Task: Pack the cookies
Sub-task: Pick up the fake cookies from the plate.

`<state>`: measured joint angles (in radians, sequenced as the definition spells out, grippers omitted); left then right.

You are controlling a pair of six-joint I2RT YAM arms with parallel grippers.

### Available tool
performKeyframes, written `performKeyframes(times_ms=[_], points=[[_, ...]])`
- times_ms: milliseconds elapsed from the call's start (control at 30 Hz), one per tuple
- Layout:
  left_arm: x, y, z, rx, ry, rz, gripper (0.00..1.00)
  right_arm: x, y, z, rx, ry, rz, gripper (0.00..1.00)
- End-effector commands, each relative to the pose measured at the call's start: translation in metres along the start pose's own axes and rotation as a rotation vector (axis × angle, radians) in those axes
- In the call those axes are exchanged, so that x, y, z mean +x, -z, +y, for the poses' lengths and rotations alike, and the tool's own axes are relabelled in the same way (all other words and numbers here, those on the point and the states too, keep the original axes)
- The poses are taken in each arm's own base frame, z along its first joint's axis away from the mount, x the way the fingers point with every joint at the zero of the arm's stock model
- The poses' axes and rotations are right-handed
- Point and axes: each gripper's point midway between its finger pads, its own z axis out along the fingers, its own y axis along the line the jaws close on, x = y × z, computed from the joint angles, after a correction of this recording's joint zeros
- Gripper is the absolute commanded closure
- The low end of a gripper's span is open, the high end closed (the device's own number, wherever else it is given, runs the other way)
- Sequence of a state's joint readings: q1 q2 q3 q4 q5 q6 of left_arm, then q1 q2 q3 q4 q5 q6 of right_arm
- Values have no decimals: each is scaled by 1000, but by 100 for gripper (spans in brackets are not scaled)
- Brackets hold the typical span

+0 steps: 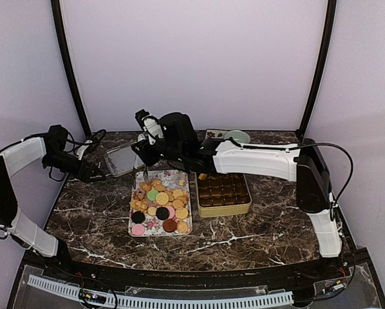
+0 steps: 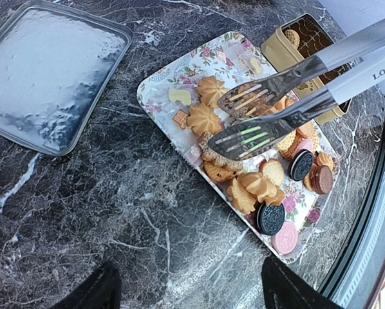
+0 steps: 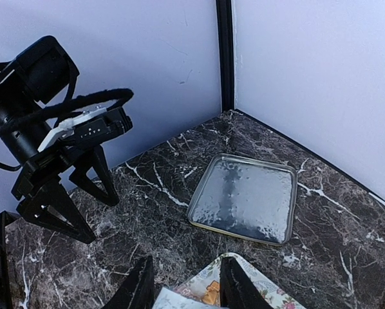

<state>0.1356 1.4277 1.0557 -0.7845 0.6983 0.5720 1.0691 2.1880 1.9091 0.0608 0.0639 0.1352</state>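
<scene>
The cookies point(image 1: 159, 205) lie heaped on a flowery tray point(image 2: 155, 90): tan, pink, green and dark discs point(image 2: 268, 217). My right gripper point(image 1: 145, 162) reaches in from the right and is shut on the pale handle of metal tongs point(image 3: 172, 301), which sits between its dark fingers point(image 3: 138, 290). The slotted tong heads point(image 2: 250, 119) hover slightly apart just over the cookies at the tray's far end; whether they hold one I cannot tell. My left gripper point(image 2: 192, 290) stands open over bare marble left of the tray, with nothing between its fingers. The gold tin point(image 1: 223, 193) stands right of the tray.
A silver tin lid point(image 1: 122, 158) lies flat behind and left of the tray, also seen as the lid point(image 3: 245, 199). A pale green bowl point(image 1: 236, 136) is at the back. The left arm point(image 3: 47, 122) stands well to the left of the right gripper.
</scene>
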Motion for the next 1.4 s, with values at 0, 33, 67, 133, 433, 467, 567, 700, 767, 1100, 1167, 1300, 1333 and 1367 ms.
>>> performKeyframes(times_ms=[0, 33, 67, 133, 433, 467, 567, 700, 767, 1100, 1167, 1300, 1333, 1367], points=[[3, 0, -5, 29, 10, 0, 23, -9, -5, 21, -57, -4, -48, 65], [4, 0, -5, 29, 11, 1, 23, -6, -7, 22, -59, -4, -42, 65], [3, 0, -5, 30, 9, 1, 23, -3, -8, 23, -62, -3, -36, 65], [3, 0, -5, 29, 10, 0, 23, 1, -11, 25, -68, -5, -29, 65], [1, 1, -4, 23, 6, -2, 23, 15, -20, 31, -57, 25, 10, 67], [1, 1, -4, 23, 7, -3, 23, 14, -19, 30, -50, 28, 9, 68], [0, 1, -4, 24, 9, -5, 23, 5, -11, 26, -26, 42, -4, 76], [0, 1, -4, 27, 14, -6, 23, -14, 1, 23, -9, 52, -38, 81], [-1, 1, -4, 27, 16, -7, 23, -20, 6, 22, -4, 56, -48, 83], [-1, 1, -3, 28, 18, -8, 23, -65, 40, 12, 31, 59, -130, 85], [-2, 2, -3, 27, 15, -10, 23, -73, 53, 2, 59, 58, -147, 85], [-4, 2, -3, 28, 18, -13, 23, -69, 84, -36, 174, 51, -155, 86], [-4, 1, -4, 31, 17, -14, 23, -67, 93, -47, 207, 43, -159, 86], [-4, 1, -3, 31, 19, -13, 23, -69, 108, -58, 236, 33, -173, 86]])
